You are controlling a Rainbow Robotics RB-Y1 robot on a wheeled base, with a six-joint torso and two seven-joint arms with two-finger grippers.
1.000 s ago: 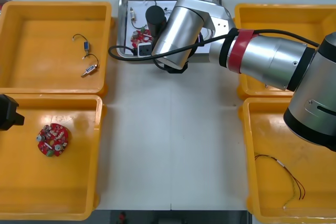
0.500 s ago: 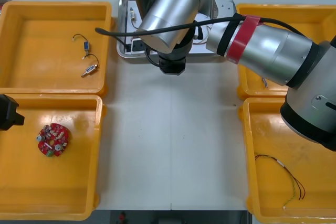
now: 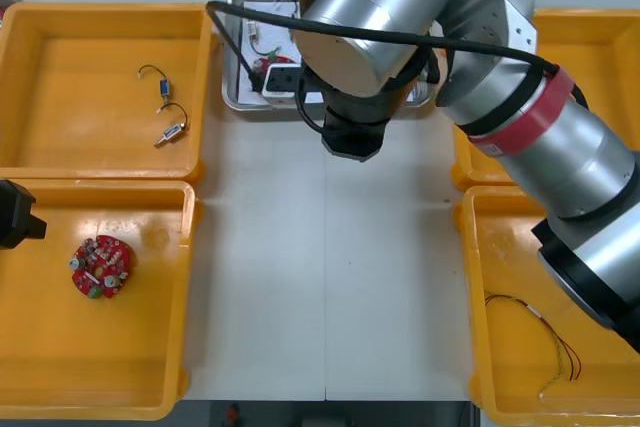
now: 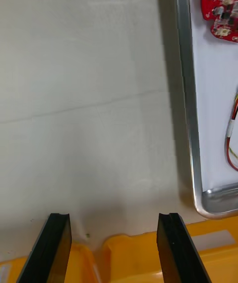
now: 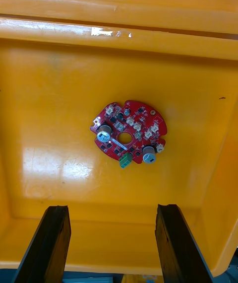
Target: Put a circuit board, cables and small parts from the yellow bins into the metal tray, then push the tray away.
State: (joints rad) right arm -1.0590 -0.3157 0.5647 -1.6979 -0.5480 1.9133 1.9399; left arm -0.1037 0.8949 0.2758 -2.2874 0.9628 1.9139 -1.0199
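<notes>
The metal tray (image 3: pixel 232 57) lies at the table's far middle, white inside, largely hidden under my right arm (image 3: pixel 400 27). In it I see a round red circuit board (image 4: pixel 222 2) and a red and yellow cable (image 4: pixel 232 139). My right gripper (image 4: pixel 113 218) is open with nothing between its fingers, above bare table just beside the tray's rim (image 4: pixel 183 64). Over the near left yellow bin (image 3: pixel 150 367) my left gripper (image 5: pixel 111 211) waits open, with another red circuit board (image 5: pixel 128 134) on the bin floor beyond its fingers.
Two short cables with small metal parts (image 3: pixel 165 107) lie in the far left bin. A red and yellow cable (image 3: pixel 545 342) lies in the near right bin. A bin edge (image 4: pixel 148 258) shows between the right fingers. Bare table (image 3: pixel 330 277) spans the middle.
My right arm has swung up and toward the camera, now covering more of the tray. The tray, the bins and my left arm have stayed in place.
</notes>
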